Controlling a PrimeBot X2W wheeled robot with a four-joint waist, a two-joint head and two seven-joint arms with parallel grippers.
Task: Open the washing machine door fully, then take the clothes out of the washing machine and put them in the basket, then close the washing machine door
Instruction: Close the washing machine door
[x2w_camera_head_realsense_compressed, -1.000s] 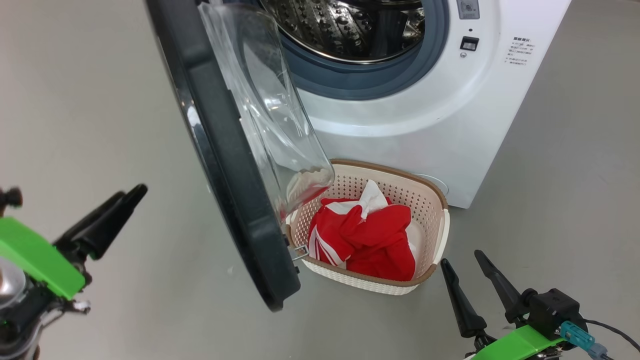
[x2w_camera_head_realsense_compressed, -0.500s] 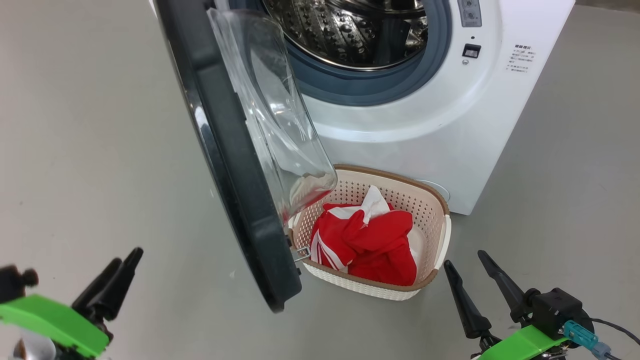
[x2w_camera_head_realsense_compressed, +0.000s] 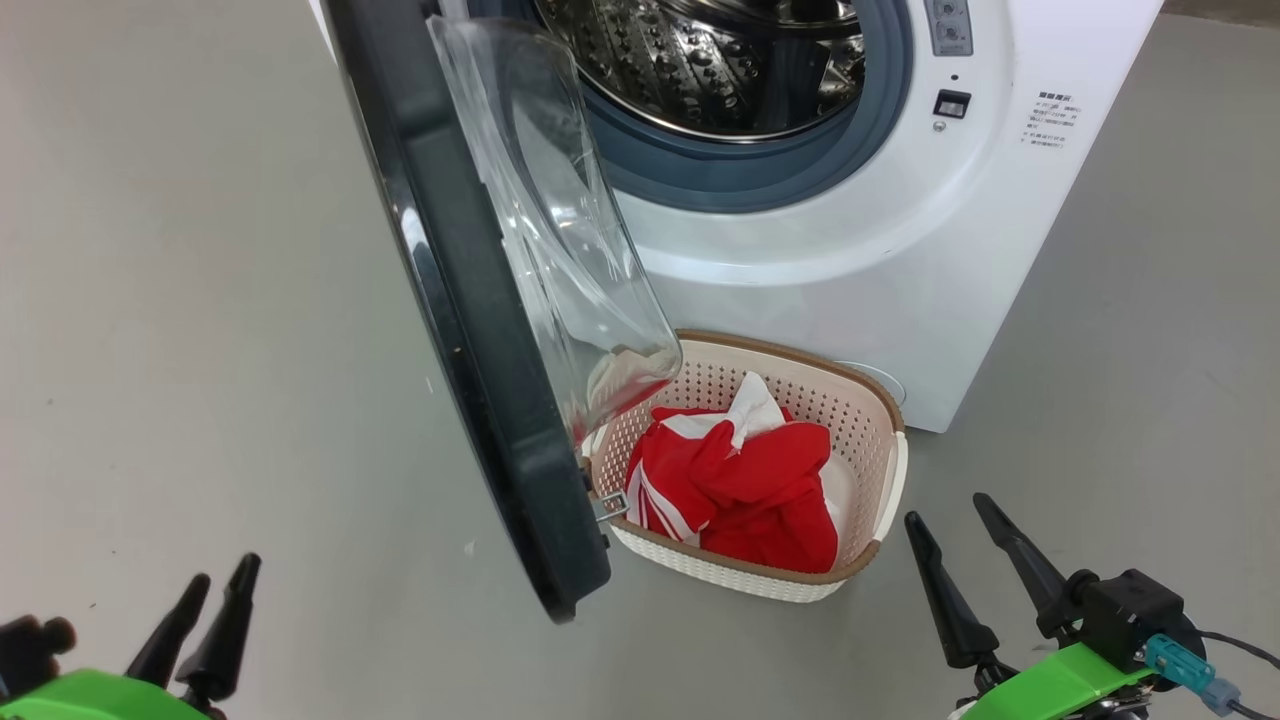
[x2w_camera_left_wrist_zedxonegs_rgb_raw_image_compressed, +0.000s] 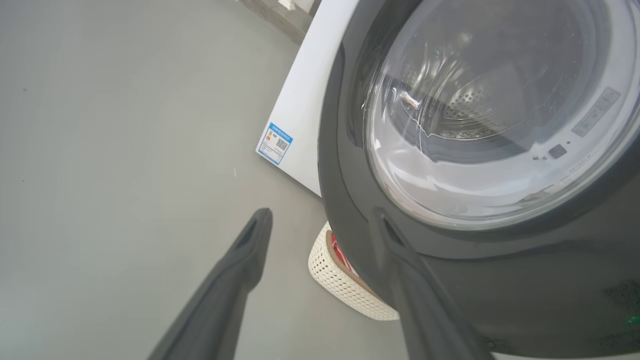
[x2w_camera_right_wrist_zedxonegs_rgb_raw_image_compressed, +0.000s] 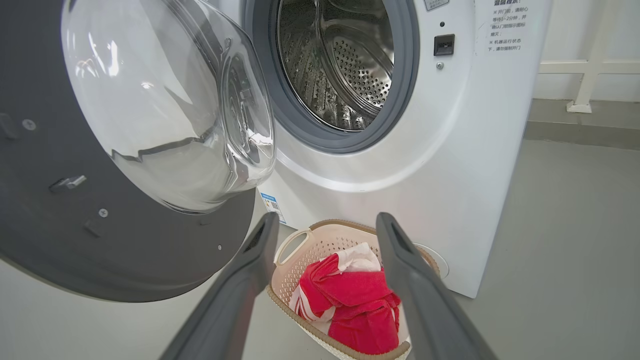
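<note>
**Laundry in the basket, door waiting to be shut**

At seven o'clock in the head view, the left gripper hovers over the grey floor, its two long dark fingers spread wide and holding nothing. Toward one o'clock from it, the large round washing machine door, a glossy black rim around a bulging clear glass bowl, stands open from the big white front-loading washing machine, whose steel drum looks empty. At the door's four o'clock, the small cream perforated plastic basket sits on the floor just before the machine, holding the bright red-and-white soft fabric clothes. At five o'clock in the view, the right gripper is also spread wide and empty.

The door probably handles as a stiff, fairly heavy hinged panel. It calls for a flat push rather than a pinch, on the black outer rim near its free edge. The gloss may let a fingertip skid, and the glass bowl is best left alone.
</note>
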